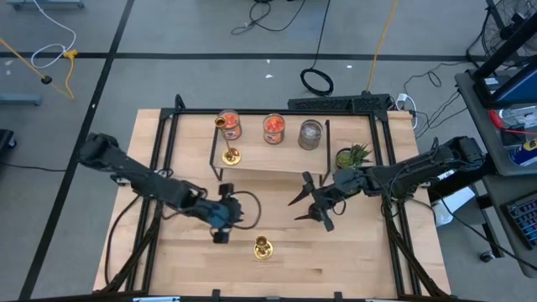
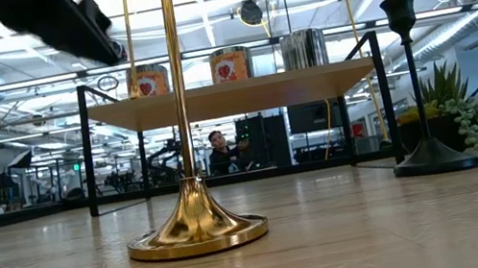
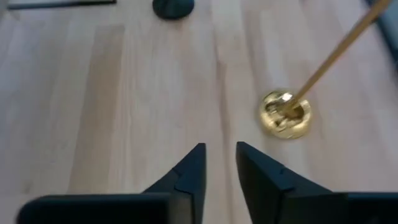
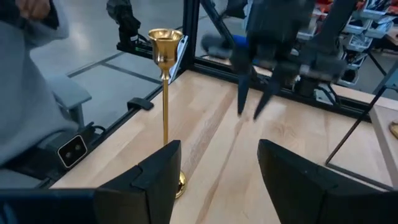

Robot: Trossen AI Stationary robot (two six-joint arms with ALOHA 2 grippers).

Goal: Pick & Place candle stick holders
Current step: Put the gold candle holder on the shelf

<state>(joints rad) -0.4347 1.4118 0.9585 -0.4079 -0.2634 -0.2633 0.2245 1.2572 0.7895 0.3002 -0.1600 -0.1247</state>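
A gold candle stick holder (image 1: 263, 247) stands upright on its round base near the table's front middle; it also shows in the low view (image 2: 198, 228) and the right wrist view (image 4: 165, 93). My left gripper (image 1: 220, 228) hovers left of it, fingers pointing down, slightly open and empty (image 3: 219, 168). My right gripper (image 1: 304, 200) is half open and empty, up and to the far right of that holder (image 4: 217, 180). A black holder (image 2: 416, 85) stands on its base by my right gripper (image 1: 323, 221). A second gold holder (image 1: 228, 140) stands at the shelf's left end.
A low wooden shelf on a black frame (image 1: 277, 159) at the back carries two orange jar candles (image 1: 273, 128) and a grey one (image 1: 310, 134). A small green plant (image 1: 353, 156) stands right of it. A person sits beyond the table (image 2: 219, 147).
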